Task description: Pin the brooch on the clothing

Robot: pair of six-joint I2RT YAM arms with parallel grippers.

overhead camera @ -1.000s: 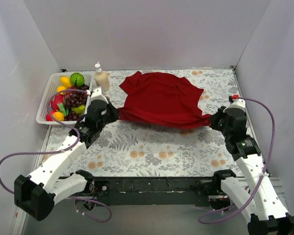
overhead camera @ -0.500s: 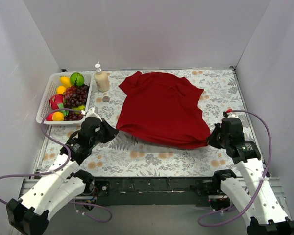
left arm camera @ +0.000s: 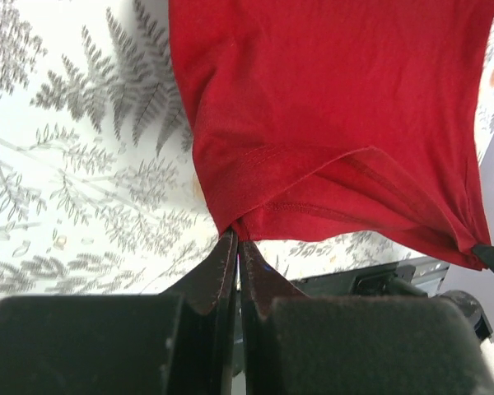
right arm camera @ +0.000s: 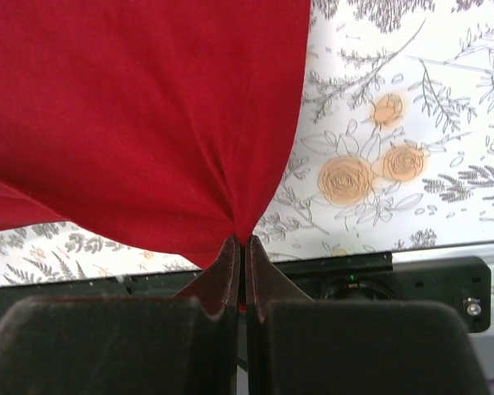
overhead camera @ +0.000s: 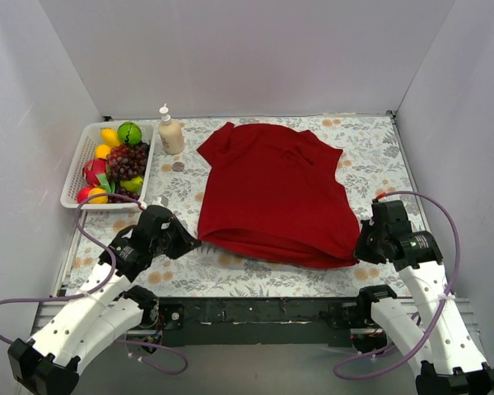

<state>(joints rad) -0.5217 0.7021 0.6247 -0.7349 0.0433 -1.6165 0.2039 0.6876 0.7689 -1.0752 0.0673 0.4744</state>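
Left gripper [left arm camera: 237, 239] and right gripper [right arm camera: 244, 240] each clamp a hem corner of the shirt [overhead camera: 272, 189] spread on the surface [overhead camera: 272, 276], the brooch [overhead camera: 178, 166] lying near its sleeve; uneven pulling could slip the thin fabric free.

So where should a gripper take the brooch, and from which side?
Pinch the brooch across its rim, coming straight down: it seems to lie flat on the table, with the bottle close behind and the shirt to its right.
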